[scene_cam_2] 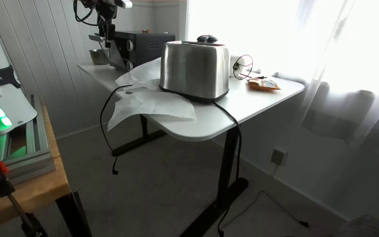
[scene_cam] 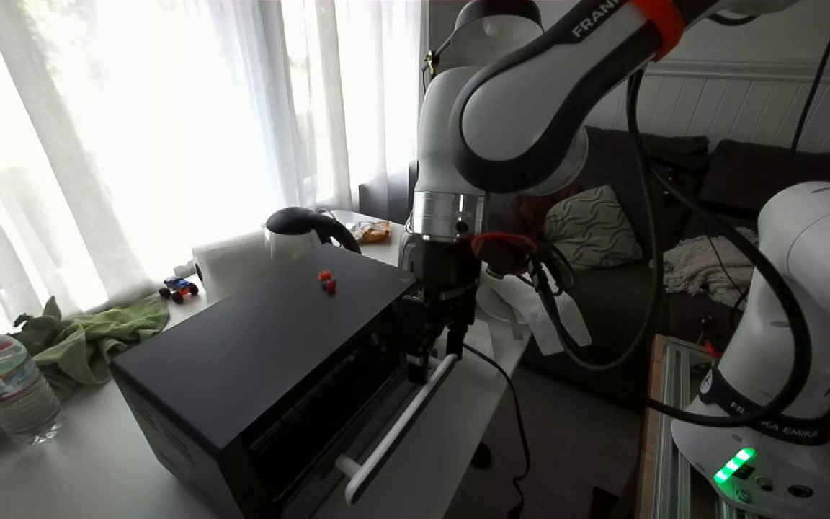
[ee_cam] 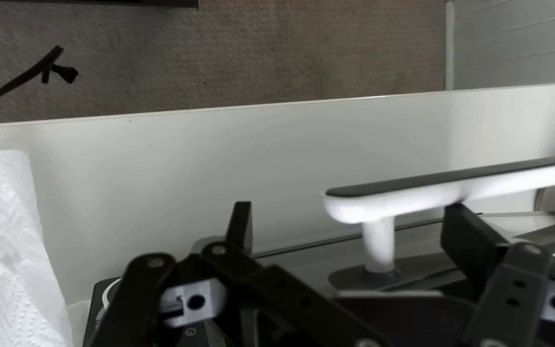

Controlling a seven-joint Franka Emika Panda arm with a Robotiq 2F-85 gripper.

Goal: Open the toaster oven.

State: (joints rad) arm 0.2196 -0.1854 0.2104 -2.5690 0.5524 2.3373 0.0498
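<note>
We see the toaster oven (scene_cam: 264, 339) standing on the white table (scene_cam: 98, 468), with its door (scene_cam: 361, 424) tilted outward, partly open. The gripper (ee_cam: 350, 209) is near the door's long handle (ee_cam: 417, 200), and its fingers (ee_cam: 472, 246) are spread widely apart. In the wrist view, one finger is at the oven's side of this handle (if they touch, we cannot tell). In an exterior view, we also notice a silver slot toaster (scene_cam_2: 194, 70).

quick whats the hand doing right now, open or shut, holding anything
Hand: open, holding nothing; fingers spread wide, one on the side of the handle nearer the toaster oven.
</note>
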